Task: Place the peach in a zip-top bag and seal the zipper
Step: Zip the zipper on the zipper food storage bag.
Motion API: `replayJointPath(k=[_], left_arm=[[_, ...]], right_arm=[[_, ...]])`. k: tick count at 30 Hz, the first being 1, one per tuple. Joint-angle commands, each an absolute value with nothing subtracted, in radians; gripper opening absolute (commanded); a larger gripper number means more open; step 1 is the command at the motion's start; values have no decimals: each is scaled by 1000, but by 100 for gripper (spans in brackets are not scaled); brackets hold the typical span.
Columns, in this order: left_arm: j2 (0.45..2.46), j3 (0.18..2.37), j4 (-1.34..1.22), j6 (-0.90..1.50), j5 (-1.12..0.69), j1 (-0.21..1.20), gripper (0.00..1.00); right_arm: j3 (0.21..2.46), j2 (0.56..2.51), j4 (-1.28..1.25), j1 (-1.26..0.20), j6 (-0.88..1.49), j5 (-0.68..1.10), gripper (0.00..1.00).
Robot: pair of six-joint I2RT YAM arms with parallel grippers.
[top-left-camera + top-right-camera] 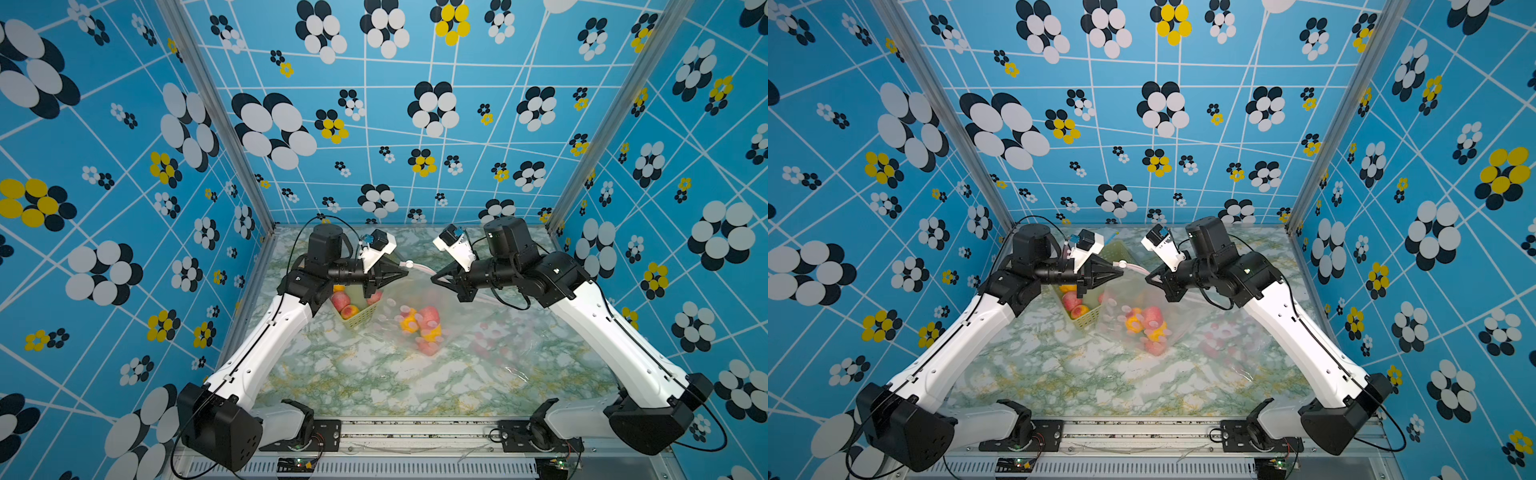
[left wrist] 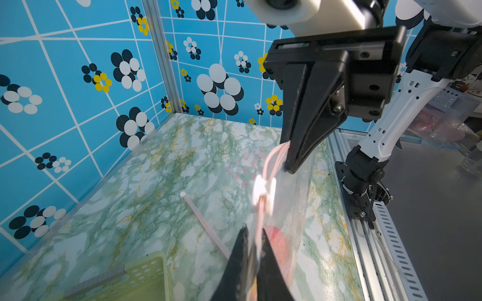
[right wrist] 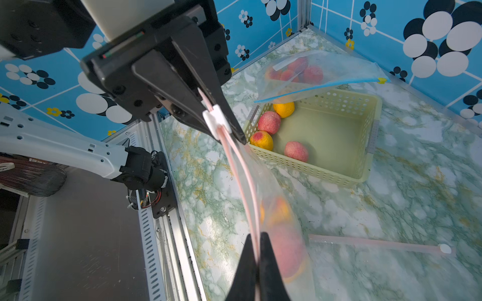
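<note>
Left gripper (image 1: 404, 273) pinches clear pink-zippered bag (image 1: 395, 300) holding reddish-orange peaches (image 1: 429, 318).

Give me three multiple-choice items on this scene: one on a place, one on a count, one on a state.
1. Where is the white slider on the lifted bag?
A) beside the left gripper
B) midway between the grippers
C) missing from the bag

2. How many fruits show in the basket in the right wrist view?
A) two
B) four
C) seven

3. The right gripper is:
A) open above the basket
B) shut on nothing
C) shut on the bag's pink zipper

Answers: 1 A, the slider sits right at the left gripper's fingertips; 2 B, four lie on the basket floor; 3 C, its fingers pinch the pink strip.
</note>
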State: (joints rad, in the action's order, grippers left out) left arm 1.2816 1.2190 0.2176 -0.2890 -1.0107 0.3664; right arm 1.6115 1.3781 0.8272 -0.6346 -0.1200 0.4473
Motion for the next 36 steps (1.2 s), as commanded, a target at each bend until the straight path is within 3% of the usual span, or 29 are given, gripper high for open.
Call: replayJointPath(k=[1,4,8,10,22,36], left_arm=[[1261,1211,176,-271,-1048,358,0],[1265,1219,203,-288,-1046,358,0],[1262,1221,226,-301,-1054,358,0],[1255,1219,227,-300,-1051,358,0],[1237,1199,227,-308,-1035,358,0],[1255,1200,196,-265,-1017,357,0]], right_arm=[[1641,1391,830,-642,-121,470,0],[1652,1391,817,-643,-119,475,5],[1688,1396,781,-644,-117,491,33],[1715,1405,756,-643,-118,517,36],[1881,1545,742,-692,-162,592,35],[1876,1558,768,-696,-168,593,17]])
